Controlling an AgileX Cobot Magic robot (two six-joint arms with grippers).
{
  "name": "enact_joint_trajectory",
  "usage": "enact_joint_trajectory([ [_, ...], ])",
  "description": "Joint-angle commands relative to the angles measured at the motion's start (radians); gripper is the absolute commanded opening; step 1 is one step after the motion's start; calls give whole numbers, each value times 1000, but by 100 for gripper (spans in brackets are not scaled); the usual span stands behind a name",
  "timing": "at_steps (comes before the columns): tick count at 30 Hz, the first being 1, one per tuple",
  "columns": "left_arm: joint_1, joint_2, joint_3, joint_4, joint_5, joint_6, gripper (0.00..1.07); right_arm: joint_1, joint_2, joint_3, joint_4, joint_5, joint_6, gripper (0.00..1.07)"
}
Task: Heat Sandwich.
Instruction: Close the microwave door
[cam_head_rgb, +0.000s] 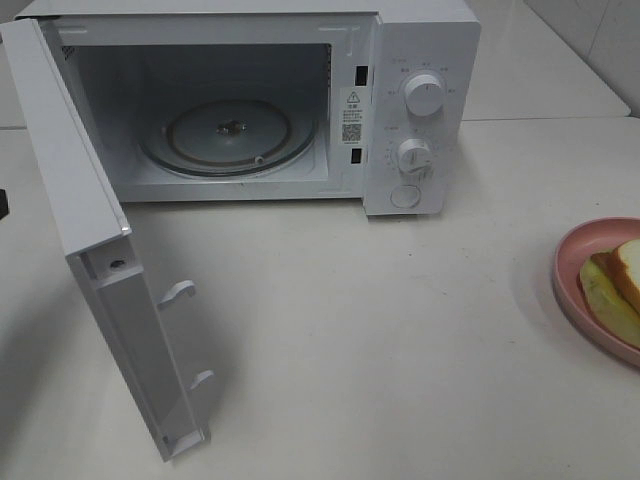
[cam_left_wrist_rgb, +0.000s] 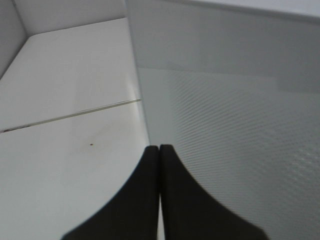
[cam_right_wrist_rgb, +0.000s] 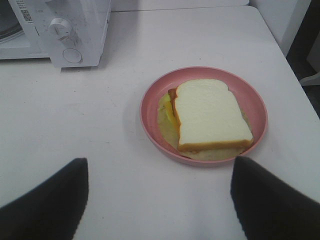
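The sandwich (cam_right_wrist_rgb: 210, 116), white bread with tan crust over reddish filling and yellow-green lettuce, lies on a round pink plate (cam_right_wrist_rgb: 254, 102). In the exterior high view the plate (cam_head_rgb: 580, 262) and sandwich (cam_head_rgb: 622, 285) sit at the right edge, partly cut off. The white microwave (cam_head_rgb: 420, 90) stands at the back with its door (cam_head_rgb: 90, 250) swung open and its glass turntable (cam_head_rgb: 228, 135) bare. My right gripper (cam_right_wrist_rgb: 159, 197) is open, above the table just short of the plate. My left gripper (cam_left_wrist_rgb: 159, 150) is shut and empty, close against the outside of the door (cam_left_wrist_rgb: 230, 110).
The microwave has two knobs (cam_head_rgb: 424, 95) and a round button on its right panel; the panel also shows in the right wrist view (cam_right_wrist_rgb: 70, 35). The open door juts far forward on the left. The white table (cam_head_rgb: 380, 340) ends near the plate's right side.
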Motion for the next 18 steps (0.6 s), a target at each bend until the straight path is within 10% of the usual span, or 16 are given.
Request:
enact_joint_trajectory([
  [1, 1, 54, -3, 83, -100, -51, 0, -7, -28, 4, -2, -8, -1, 75],
  [7, -6, 144, -46, 199, -193, -108, 0, -7, -28, 4, -2, -8, -1, 75],
  [18, -168, 228, -125, 131, -184, -99, 0, -7, -28, 4, -2, -8, -1, 75],
])
